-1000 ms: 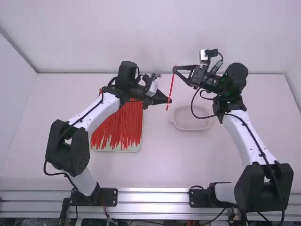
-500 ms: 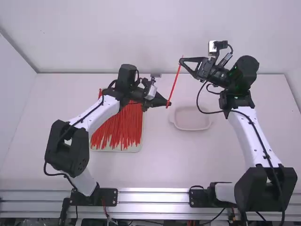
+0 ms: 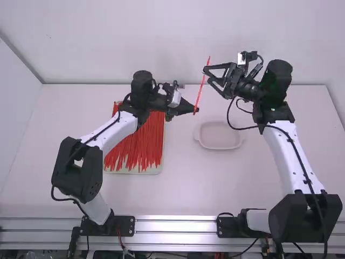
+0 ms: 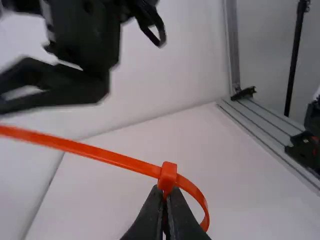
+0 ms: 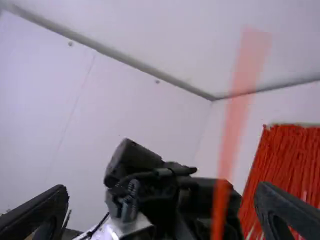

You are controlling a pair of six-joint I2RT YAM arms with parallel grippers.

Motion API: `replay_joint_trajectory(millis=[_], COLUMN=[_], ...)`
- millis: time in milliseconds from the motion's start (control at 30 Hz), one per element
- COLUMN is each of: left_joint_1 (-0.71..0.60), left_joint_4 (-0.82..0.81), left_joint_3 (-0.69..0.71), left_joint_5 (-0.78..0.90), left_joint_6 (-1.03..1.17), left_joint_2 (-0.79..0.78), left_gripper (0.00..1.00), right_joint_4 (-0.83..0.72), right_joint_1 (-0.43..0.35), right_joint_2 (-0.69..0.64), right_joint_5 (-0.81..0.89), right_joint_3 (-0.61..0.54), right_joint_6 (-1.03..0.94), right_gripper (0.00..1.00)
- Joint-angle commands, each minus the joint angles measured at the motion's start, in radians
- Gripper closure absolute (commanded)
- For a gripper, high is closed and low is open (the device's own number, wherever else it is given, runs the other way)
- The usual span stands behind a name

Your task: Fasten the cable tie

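While the left gripper (image 3: pixel 191 111) clamps the orange cable tie (image 3: pixel 200 89) at its head, the tail rises steeply between the right gripper's (image 3: pixel 208 76) spread, empty fingers.

Cable tie (image 3: pixel 201 91) stands between left tool (image 3: pixel 193 110) and right tool (image 3: pixel 208 74) — spare ties (image 3: pixel 141 141) lie left of dish (image 3: pixel 218 135).

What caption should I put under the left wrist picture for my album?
The left gripper, jaws shut, pinches a red cable tie by its head, a small loop already made.
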Motion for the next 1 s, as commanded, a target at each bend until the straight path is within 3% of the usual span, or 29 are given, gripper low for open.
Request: replay_joint_trajectory(millis=[0,167,367,567,667,733,967], left_joint_1=[-0.012,0.005,0.011,0.002,0.003,0.002,0.003], left_joint_4=[0.047,0.151,0.293,0.304,0.309,0.306,0.306], left_joint_3=[0.002,0.002,0.002,0.002,0.002,0.002,0.002], left_joint_5=[-0.013,-0.057,-0.052,-0.037,-0.022,-0.028,-0.027], left_joint_6=[-0.127,-0.237,-0.379,-0.394,-0.399,-0.399,-0.399], left_joint_2=[-0.005,-0.005,-0.005,-0.005,-0.005,-0.005,-0.005], left_gripper=[0.98,0.98,0.98,0.98,0.98,0.98,0.98], right_joint_4=[-0.04,-0.121,-0.114,-0.111,-0.111,-0.111,-0.114], right_joint_1=[0.002,0.026,0.071,0.093,0.095,0.095,0.095], right_joint_2=[-0.009,-0.009,-0.009,-0.009,-0.009,-0.009,-0.009], right_joint_5=[-0.054,-0.094,-0.102,-0.074,-0.071,-0.072,-0.071], right_joint_3=[0.024,0.024,0.024,0.024,0.024,0.024,0.024], right_joint_6=[-0.1,-0.171,-0.184,-0.184,-0.183,-0.183,-0.184], right_gripper=[0.01,0.01,0.14,0.23,0.43,0.68,1.0])
